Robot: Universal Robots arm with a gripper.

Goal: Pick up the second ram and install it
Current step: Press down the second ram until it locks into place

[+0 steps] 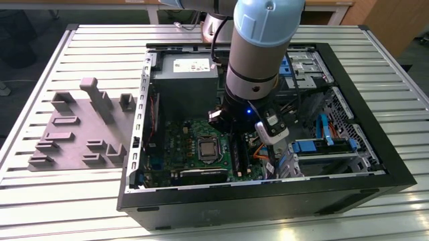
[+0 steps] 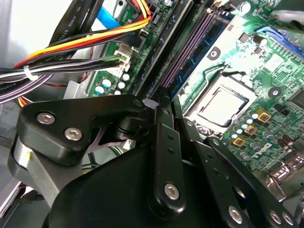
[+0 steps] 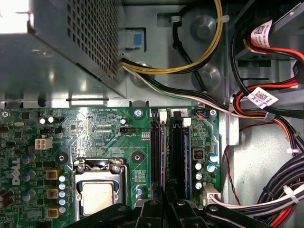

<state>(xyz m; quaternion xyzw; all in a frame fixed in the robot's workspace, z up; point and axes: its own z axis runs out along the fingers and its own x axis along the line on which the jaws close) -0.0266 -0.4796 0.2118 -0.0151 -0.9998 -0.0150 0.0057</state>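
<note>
Black metal gripper looks pinched on the thin dark ram stick (keep it square over the long black slots).

The light-blue and silver round robot arm points straight down; its black metal claw has close, nearly parallel fingers.

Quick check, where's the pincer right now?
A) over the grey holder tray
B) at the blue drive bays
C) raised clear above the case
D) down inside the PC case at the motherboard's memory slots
D: in the exterior view the arm reaches into the open case, and the first wrist view shows the pincer at the memory slots of the motherboard.
</note>
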